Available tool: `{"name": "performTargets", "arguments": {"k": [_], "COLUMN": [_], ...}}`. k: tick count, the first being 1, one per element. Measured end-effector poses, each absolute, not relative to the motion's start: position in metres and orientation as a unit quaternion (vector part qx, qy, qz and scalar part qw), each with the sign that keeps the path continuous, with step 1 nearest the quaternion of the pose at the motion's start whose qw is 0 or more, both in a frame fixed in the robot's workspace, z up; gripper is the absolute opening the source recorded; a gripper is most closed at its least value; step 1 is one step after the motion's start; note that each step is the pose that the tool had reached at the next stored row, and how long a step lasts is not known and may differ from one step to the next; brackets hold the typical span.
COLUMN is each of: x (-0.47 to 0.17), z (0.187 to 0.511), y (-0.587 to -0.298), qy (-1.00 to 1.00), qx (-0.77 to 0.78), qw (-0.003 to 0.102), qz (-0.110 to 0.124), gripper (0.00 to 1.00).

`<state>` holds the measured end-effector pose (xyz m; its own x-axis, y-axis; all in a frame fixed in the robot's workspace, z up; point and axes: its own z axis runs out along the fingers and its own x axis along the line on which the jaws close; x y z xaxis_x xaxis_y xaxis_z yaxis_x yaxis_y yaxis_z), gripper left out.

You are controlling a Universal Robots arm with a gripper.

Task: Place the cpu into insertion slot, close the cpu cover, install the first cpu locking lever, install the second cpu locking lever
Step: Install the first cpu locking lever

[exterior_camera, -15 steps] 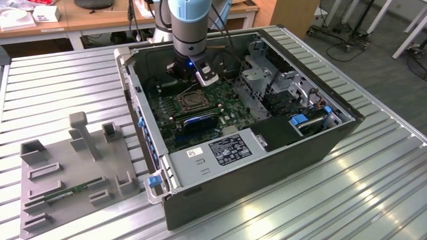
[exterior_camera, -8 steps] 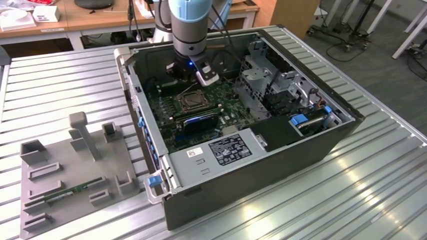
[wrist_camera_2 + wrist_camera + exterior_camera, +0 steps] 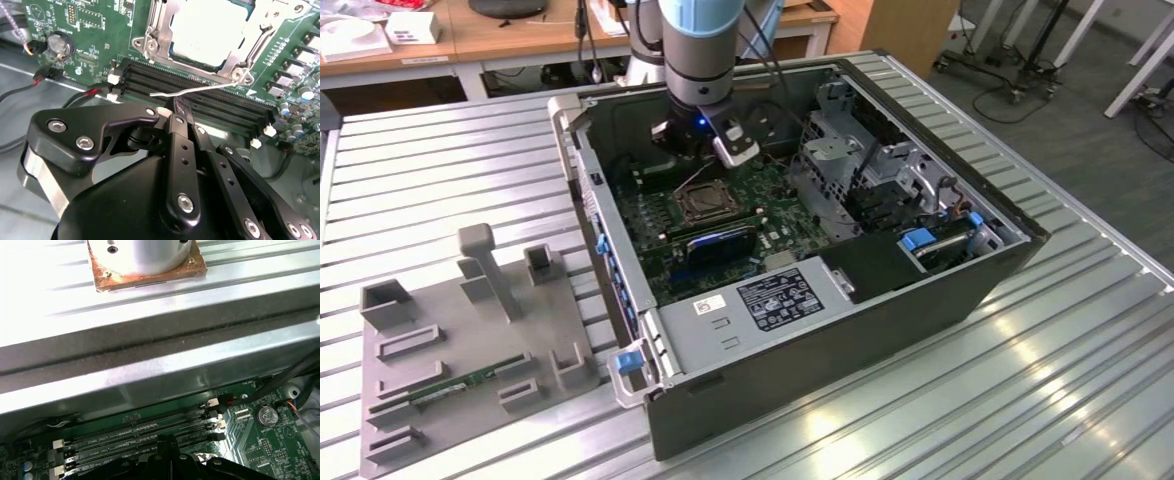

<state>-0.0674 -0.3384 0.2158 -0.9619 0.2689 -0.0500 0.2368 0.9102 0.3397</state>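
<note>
The cpu (image 3: 210, 27) lies pale and flat in the insertion slot (image 3: 698, 202) on the green board inside the open case. The silvery cpu cover (image 3: 239, 56) is folded down around its edges. A thin wire locking lever (image 3: 200, 89) runs from the socket corner out over the memory slots (image 3: 220, 111), unlatched. My gripper (image 3: 180, 106) is shut, its black tips right at the lever's free end; I cannot tell whether they touch it. In the exterior view the gripper (image 3: 707, 150) hangs just behind the socket. In the first wrist view its tip (image 3: 167, 442) sits over the memory slots.
A power supply box (image 3: 767, 300) with black and white labels sits at the case's near side, and a grey drive cage (image 3: 854, 160) crowds the case on the exterior view's right. The case wall (image 3: 150, 365) rises close by. Red and black cables (image 3: 50, 82) and a coin battery (image 3: 59, 44) lie nearby. A grey fixture plate (image 3: 454, 340) sits outside.
</note>
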Motion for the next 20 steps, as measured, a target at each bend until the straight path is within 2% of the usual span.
{"name": "performTargets", "arguments": {"k": [20], "x": [-0.0684], "z": [0.2243], "y": [-0.3385], "qy": [0.982], "qx": [0.075], "qw": [0.041], "qz": [0.166], "gripper": [0.11]}}
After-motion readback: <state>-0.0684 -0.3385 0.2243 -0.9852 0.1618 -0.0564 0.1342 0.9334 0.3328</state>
